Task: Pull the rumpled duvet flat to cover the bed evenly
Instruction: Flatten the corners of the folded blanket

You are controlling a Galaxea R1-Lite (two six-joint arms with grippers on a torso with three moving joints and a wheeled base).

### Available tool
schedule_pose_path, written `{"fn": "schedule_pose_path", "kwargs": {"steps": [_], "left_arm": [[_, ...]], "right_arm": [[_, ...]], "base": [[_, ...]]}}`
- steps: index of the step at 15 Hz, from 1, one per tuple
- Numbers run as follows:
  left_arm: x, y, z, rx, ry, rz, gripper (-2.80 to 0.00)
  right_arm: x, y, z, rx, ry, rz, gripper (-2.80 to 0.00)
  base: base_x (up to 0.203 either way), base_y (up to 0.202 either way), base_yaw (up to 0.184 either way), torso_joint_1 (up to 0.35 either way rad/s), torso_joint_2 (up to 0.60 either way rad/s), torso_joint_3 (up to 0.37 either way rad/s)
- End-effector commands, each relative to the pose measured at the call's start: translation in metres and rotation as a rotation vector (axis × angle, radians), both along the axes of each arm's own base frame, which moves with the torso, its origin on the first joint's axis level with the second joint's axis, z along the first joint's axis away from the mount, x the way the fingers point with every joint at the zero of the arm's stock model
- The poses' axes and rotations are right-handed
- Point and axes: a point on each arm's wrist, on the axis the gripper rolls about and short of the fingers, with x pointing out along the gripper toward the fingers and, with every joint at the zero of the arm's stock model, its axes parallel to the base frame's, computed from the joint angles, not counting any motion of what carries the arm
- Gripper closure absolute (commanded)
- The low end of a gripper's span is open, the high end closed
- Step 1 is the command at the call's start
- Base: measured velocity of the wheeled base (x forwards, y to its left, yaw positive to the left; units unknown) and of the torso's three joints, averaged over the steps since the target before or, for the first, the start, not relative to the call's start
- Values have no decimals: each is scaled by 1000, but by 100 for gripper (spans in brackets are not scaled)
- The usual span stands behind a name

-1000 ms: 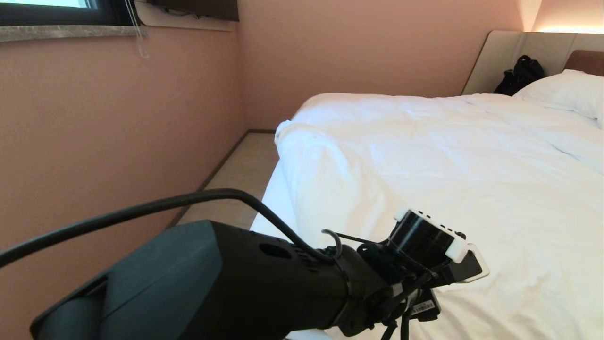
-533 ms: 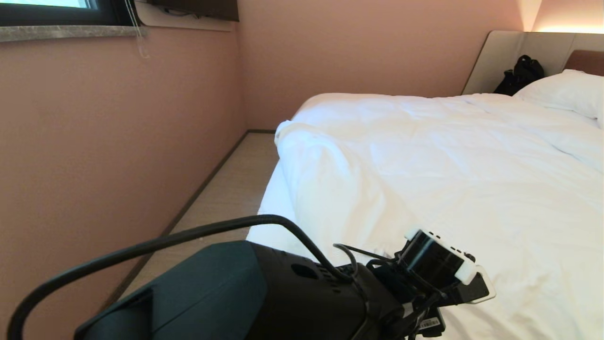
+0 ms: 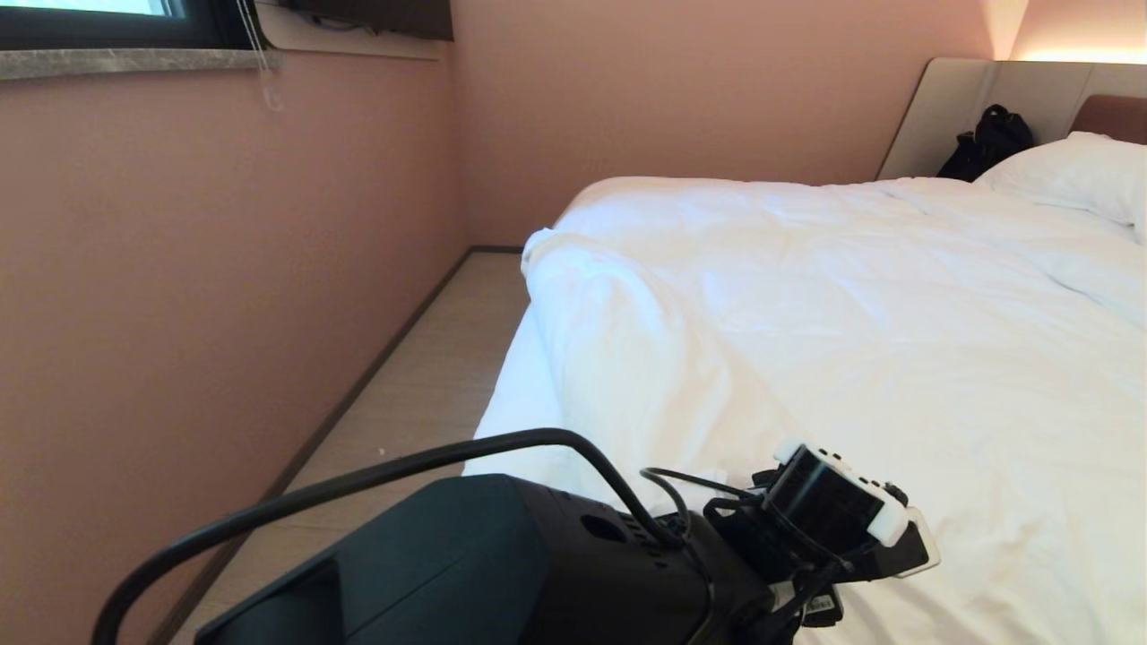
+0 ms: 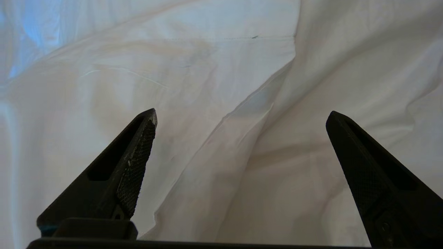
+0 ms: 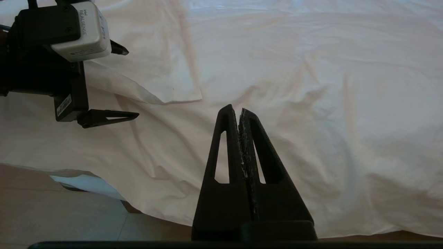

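Near bed corner: left gripper [image 4: 241, 116] spread wide above the rumpled duvet [image 3: 806, 313].
Right gripper [image 5: 238, 111]: pressed together, empty.
Headboard end: pillow [image 3: 1071, 175], black bag [image 3: 986, 141].

A black bag [image 3: 986, 141] sits at the far end of the room, leaning against a pale padded panel. Just beside the bag lies a white pillow [image 3: 1071, 175]. Well away from the bag, a window [image 3: 99, 18] with a dark frame tops the pink wall [image 3: 224, 269], a thin cord [image 3: 260, 63] hanging from it. Pale wooden floor [image 3: 421, 394] runs along that wall.
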Motion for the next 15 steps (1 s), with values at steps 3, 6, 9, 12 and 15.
{"fn": "schedule_pose_path", "kwargs": {"steps": [3, 6, 9, 12, 15], "left_arm": [[9, 0, -9, 32, -30, 49, -280], [13, 3, -11, 40, -31, 63, -280], [20, 5, -10, 34, -39, 81, -280], [34, 9, -5, 15, -50, 113, -280], [44, 15, -4, 16, -60, 144, -280]], "right_arm": [[0, 0, 0, 0, 1, 0, 0], [0, 0, 0, 0, 0, 0, 0], [0, 0, 0, 0, 0, 0, 0], [0, 0, 0, 1, 0, -1, 0], [0, 0, 0, 0, 0, 0, 0]], "base": [[0, 0, 0, 0, 0, 0], [0, 0, 0, 0, 0, 0], [0, 0, 0, 0, 0, 0], [0, 0, 0, 0, 0, 0], [0, 0, 0, 0, 0, 0]]}}
